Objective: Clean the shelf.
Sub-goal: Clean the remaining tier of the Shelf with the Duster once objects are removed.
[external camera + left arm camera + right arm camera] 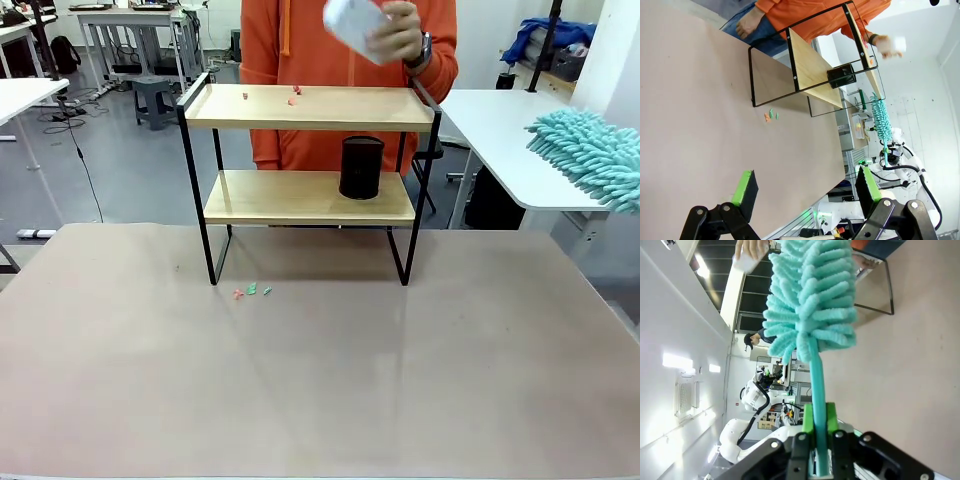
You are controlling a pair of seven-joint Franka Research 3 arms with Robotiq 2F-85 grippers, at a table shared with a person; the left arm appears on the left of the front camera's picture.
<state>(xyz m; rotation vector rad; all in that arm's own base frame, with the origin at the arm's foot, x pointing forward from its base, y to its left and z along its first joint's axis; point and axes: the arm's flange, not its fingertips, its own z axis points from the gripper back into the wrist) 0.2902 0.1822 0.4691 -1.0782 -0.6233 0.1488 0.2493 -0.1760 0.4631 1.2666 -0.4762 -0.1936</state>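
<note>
the shelf (310,112) stands at the far middle of the table (320,390), with a black cup (361,167) on the right of its lower board and small scraps (251,290) near its left leg. the left gripper (805,186) has its jaws wide and empty; the right gripper (818,415) clamps the handle of a teal duster (810,300). a person's hand (403,35) holds a white object (352,25) above the shelf.

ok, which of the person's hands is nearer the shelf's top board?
Their left. The left hand, holding a white object, is above the top board; the right hand hangs low beyond the table.
</note>
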